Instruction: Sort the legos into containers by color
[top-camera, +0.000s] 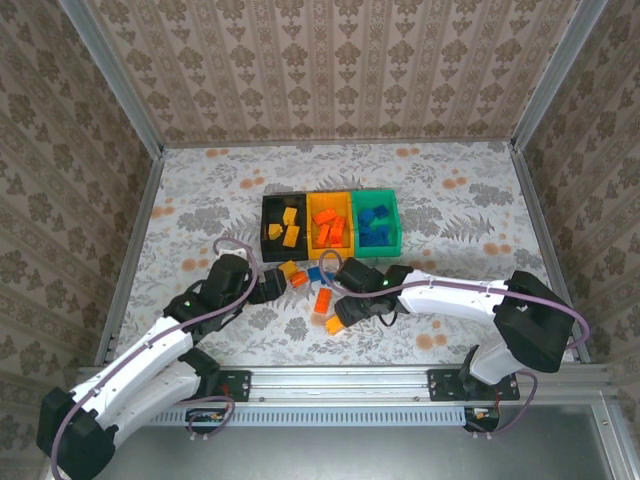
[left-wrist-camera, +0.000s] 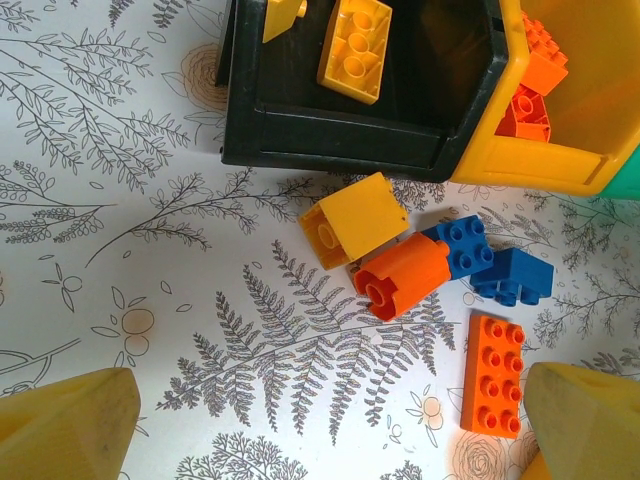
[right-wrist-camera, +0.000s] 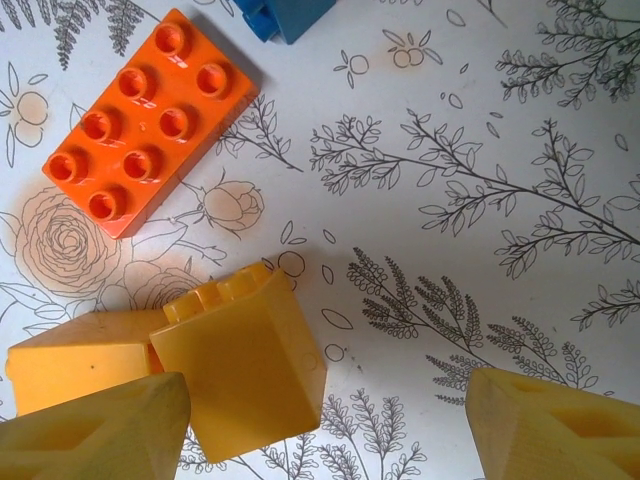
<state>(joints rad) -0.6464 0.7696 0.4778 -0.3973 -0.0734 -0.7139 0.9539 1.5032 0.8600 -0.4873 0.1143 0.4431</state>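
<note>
Near table (top-camera: 200, 200) centre, top view: three joined containers logged in a row, namely black bin (top-camera: 283, 225), orange-yellow bin (top-camera: 330, 222) and green bin (top-camera: 378, 222). Holding yellow, red-orange and blue legos respectively; counts unreadable at this size.

Just in front of the bins: small loose cluster of legos, flanked by left gripper (top-camera: 268, 288) and right gripper (top-camera: 338, 322). Jaw opening not resolvable from above.

Left wrist view: left gripper (left-wrist-camera: 320, 430) spread wide, nothing held; only fingertips (left-wrist-camera: 65, 425) seen, cut off at the lower corners. Ahead: yellow square brick (left-wrist-camera: 352, 220) touching orange round brick (left-wrist-camera: 403, 277), two blue bricks (left-wrist-camera: 460, 245) just behind, orange eight-stud brick (left-wrist-camera: 492, 375) just beside the lower-right finger. Black bin cropped at top, its yellow contents partly cut off; green bin reduced to a sliver at frame edge.

Right wrist view: right gripper (right-wrist-camera: 325, 430) spread wide, clamped on nothing. Tilted yellow brick (right-wrist-camera: 240, 365) lying between the fingers, close against the lower-left one; contact uncertain. Second yellow brick (right-wrist-camera: 80, 360) partly hidden behind it. Orange eight-stud brick (right-wrist-camera: 140, 120) apart; blue brick (right-wrist-camera: 285, 15) cropped by top edge.
</note>
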